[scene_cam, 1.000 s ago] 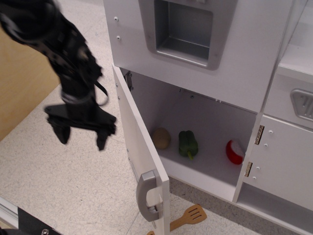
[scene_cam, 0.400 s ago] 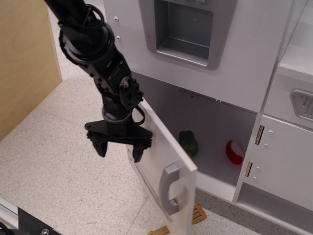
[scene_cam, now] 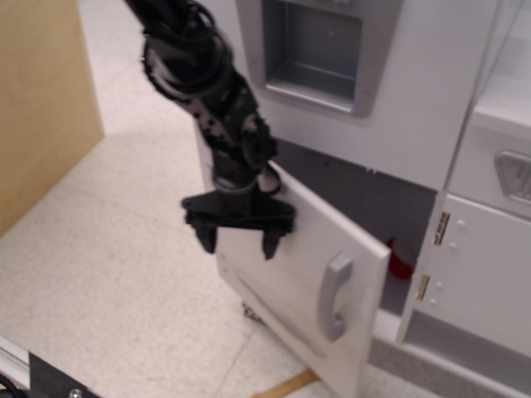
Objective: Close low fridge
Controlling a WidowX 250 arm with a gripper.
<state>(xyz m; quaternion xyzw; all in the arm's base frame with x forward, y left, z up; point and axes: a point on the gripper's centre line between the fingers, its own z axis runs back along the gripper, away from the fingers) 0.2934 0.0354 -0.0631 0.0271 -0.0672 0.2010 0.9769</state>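
Observation:
The low fridge door (scene_cam: 299, 282) is a wide white panel with a vertical grey loop handle (scene_cam: 336, 297). It stands partly open, swung well toward the fridge opening, its free edge a short way out from the frame. My black gripper (scene_cam: 238, 243) is open and empty, its fingers (scene_cam: 206, 239) against the outer face of the door near the hinge side. A red object (scene_cam: 401, 264) shows inside through the remaining gap. The rest of the inside is hidden by the door.
The taller white door with a grey recessed dispenser (scene_cam: 319, 50) is above. A smaller white cabinet door with brass hinges (scene_cam: 481, 274) is at the right. A wooden panel (scene_cam: 41, 99) stands at the left. A wooden utensil end (scene_cam: 286, 384) lies on the speckled floor.
My gripper has moved right against the door. The door has swung from wide open to nearly shut, hiding the green pepper and the round tan item inside.

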